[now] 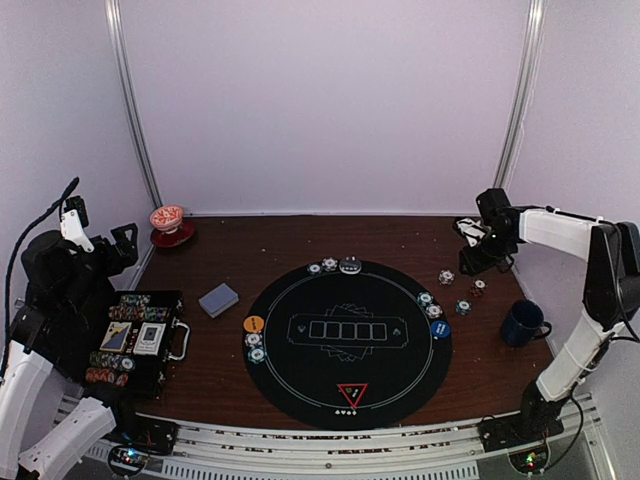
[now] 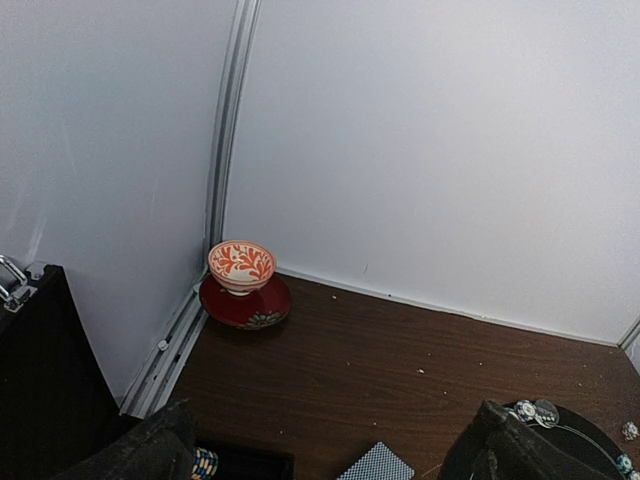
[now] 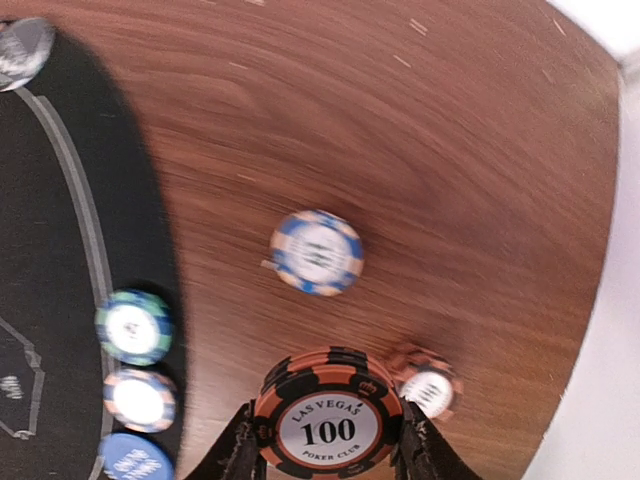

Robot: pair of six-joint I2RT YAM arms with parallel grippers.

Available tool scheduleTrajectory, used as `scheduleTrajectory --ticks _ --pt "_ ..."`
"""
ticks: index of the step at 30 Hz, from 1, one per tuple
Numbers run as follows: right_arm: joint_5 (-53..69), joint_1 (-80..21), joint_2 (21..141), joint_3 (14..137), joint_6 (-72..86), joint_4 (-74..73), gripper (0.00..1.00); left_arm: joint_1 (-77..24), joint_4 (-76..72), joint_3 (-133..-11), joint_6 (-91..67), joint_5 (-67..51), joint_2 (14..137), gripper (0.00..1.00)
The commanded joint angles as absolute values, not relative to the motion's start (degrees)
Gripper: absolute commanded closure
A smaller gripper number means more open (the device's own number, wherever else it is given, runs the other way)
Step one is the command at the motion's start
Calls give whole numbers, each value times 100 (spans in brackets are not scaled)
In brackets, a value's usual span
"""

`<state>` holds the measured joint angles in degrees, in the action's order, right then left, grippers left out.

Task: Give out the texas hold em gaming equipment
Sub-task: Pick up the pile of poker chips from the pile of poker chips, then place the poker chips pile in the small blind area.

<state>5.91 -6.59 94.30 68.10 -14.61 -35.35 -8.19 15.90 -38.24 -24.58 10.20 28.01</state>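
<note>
Right gripper (image 3: pixel 328 455): the jaws pinch an orange-and-black poker chip (image 3: pixel 328 412) by its rim, above the wooden table (image 3: pixel 470 200). Beneath it, a blue-and-tan chip (image 3: pixel 316 252) and a red-edged chip (image 3: pixel 428 388) lie on bare wood, near the black mat (image 3: pixel 60 250). On the mat's edge sit a green chip (image 3: pixel 134 326), an orange-edged chip (image 3: pixel 139 398) and the blue button (image 3: pixel 135 462).

Left gripper (image 2: pixel 330 462): fingers spread wide, holding nothing, near the far edge of the open chip case (image 1: pixel 135 345). The card deck (image 1: pixel 218 299) lies between case and mat.

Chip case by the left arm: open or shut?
Open: top view shows chip rows and cards exposed inside the case.
</note>
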Motion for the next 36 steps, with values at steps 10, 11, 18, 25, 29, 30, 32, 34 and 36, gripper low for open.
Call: scheduleTrajectory --ticks 10,11,18,25,29,30,32,34,36 --pt "790 -2026 10630 8446 -1285 -4068 72 -764 1292 -3788 -2479 976 2799 2" --pt "774 -2088 10740 8480 -1283 -4058 72 -760 1292 -3788 -2479 971 2795 2" --pt "573 -2423 11143 8241 -1269 -3776 72 -764 1292 -3797 -2486 958 2795 2" --pt "367 -2450 11180 7937 -1354 -3568 72 -762 1292 -3788 -2479 970 2760 2" --pt "300 -2444 11180 7787 -1406 -3489 72 -763 1292 -3788 -2480 976 2768 2" --pt "266 -2439 11180 7766 -1408 -3455 72 -761 1292 -3788 -2479 976 2769 2" --pt "218 -2434 11191 7737 -1418 -3393 72 -761 1292 -3788 -2479 976 2767 2" --pt "169 -2432 11224 7738 -1433 -3352 72 -760 1292 -3784 -2479 979 2760 2" --pt "127 -2429 11265 7750 -1424 -3349 72 -760 1292 -3779 -2480 982 2759 2"
